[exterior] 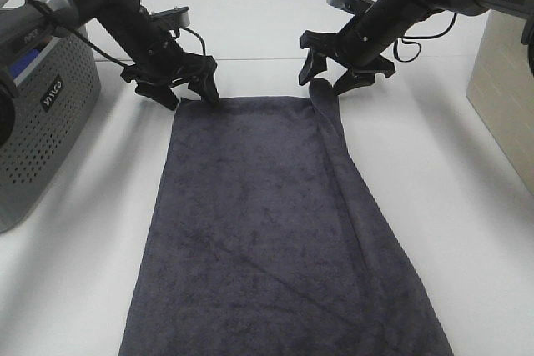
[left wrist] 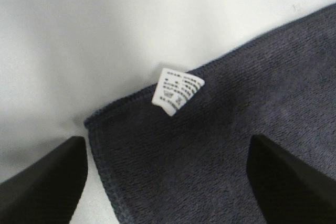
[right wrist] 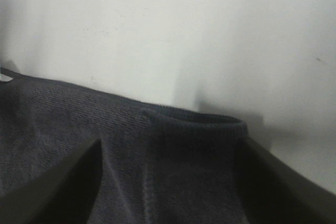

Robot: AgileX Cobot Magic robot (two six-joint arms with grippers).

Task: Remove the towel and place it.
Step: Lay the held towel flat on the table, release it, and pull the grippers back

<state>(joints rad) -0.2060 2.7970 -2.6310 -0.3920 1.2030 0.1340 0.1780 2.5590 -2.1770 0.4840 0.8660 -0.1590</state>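
The dark charcoal-grey towel point(exterior: 250, 231) lies spread flat on the white table, running from the far middle to the near edge. Its right long edge is folded over onto itself. My left gripper point(exterior: 193, 96) stands open over the towel's far left corner. The left wrist view shows that corner point(left wrist: 226, 145) with a white care label point(left wrist: 177, 91) between the spread fingers point(left wrist: 47, 184). My right gripper point(exterior: 327, 82) is open over the far right corner. There the folded hem point(right wrist: 194, 129) bulges up between its fingers point(right wrist: 283, 182). Neither gripper clamps the cloth.
A grey perforated basket point(exterior: 42, 122) stands at the left edge of the table, close to the left arm. A beige box point(exterior: 505, 97) stands at the right edge. Bare white table point(exterior: 450, 172) lies on both sides of the towel.
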